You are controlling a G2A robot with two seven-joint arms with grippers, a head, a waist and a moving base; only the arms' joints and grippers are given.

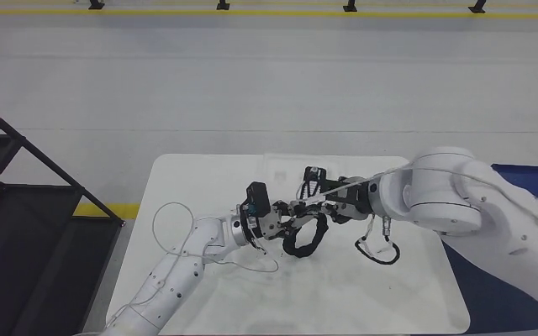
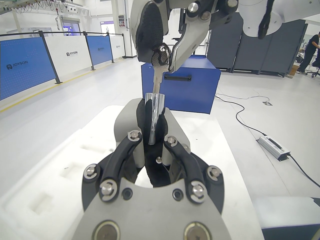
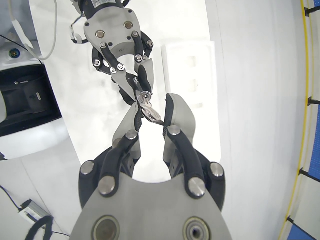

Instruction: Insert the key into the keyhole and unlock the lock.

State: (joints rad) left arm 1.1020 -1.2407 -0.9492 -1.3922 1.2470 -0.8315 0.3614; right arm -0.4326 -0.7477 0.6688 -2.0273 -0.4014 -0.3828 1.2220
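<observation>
The left gripper clamps the chrome lock cylinder; the right gripper is closing on the key, its blade in the keyhole.

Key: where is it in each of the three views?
Top view: too small to pick out, where the left gripper and right gripper meet.
Left wrist view: key between the right gripper's open fingers, blade in the lock.
Right wrist view: key between the right gripper's open fingers, blade in the lock.
Shared landmark: the chrome lock.
</observation>
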